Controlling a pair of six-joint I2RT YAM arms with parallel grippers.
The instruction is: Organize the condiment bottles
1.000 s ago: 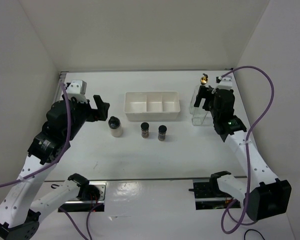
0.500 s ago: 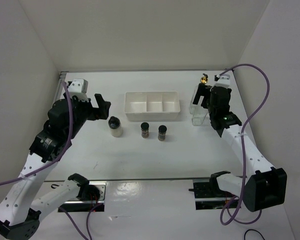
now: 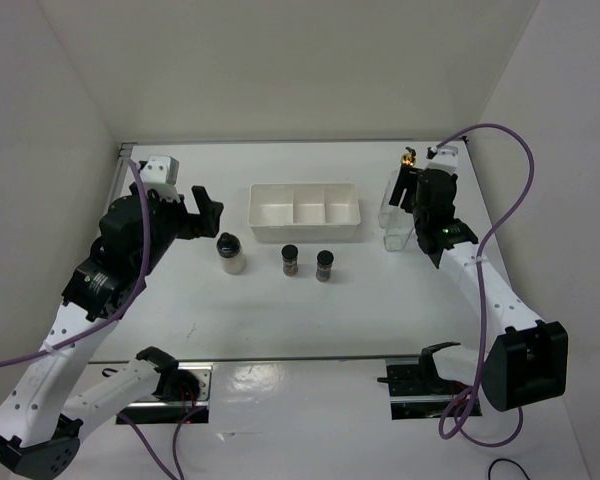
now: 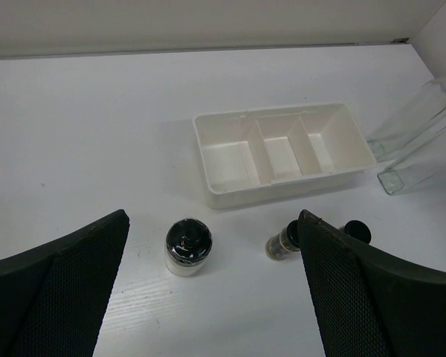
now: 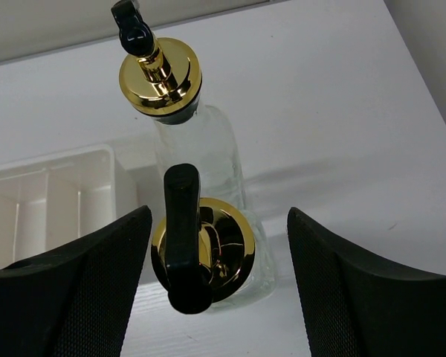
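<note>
Two tall clear glass bottles with gold spouts stand together right of the tray; the near one sits between my right gripper's open fingers, not touching, and the far one stands just behind it. A squat whitish black-capped jar and two small dark jars stand in a row in front of the tray. My left gripper is open and empty, above and left of the whitish jar. One dark jar shows by the right finger, which half hides the other.
A white divided tray with three empty compartments lies at the table's middle back. White walls close the table at the left, back and right. The glass bottles also show in the left wrist view.
My right gripper has shifted slightly left and back, over the near glass bottle's spout. My left gripper has barely moved. The bottles and jars have not moved.
</note>
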